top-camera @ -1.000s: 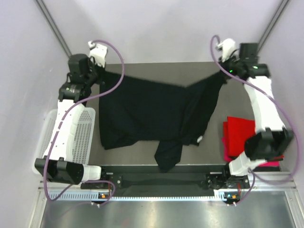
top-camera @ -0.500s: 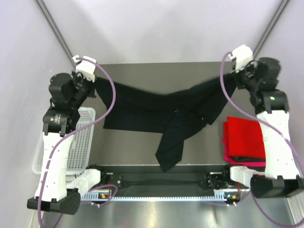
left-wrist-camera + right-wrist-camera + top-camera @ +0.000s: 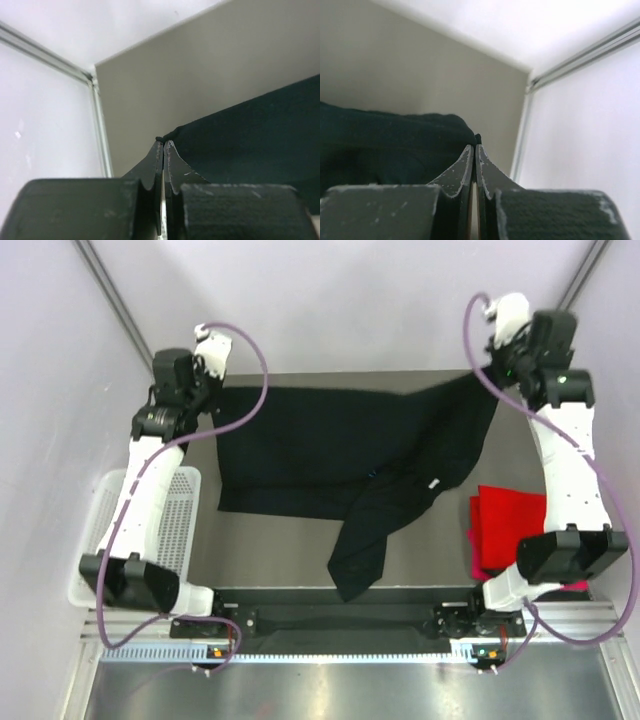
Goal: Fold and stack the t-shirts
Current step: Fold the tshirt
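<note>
A large black t-shirt [image 3: 330, 455] is stretched across the back of the table, one twisted part trailing down to the front edge. My left gripper [image 3: 215, 390] is shut on its far-left corner, a sliver of black cloth [image 3: 167, 136] pinched at the tips of my left gripper [image 3: 163, 142]. My right gripper [image 3: 490, 380] is shut on the far-right corner; in the right wrist view the black cloth [image 3: 395, 140] bunches left of my right gripper [image 3: 474, 146]. A folded red t-shirt [image 3: 510, 530] lies at the right on a magenta one [image 3: 570, 585].
A white mesh basket [image 3: 165, 530] stands at the left beside the table, under the left arm. The back wall and corner rails [image 3: 100, 135] are close behind both grippers. The arms' base rail [image 3: 340, 620] runs along the near edge.
Both grippers moved toward the back of the table and pulled the black t-shirt's top edge taut and straight; a second ago it sagged in the middle.
</note>
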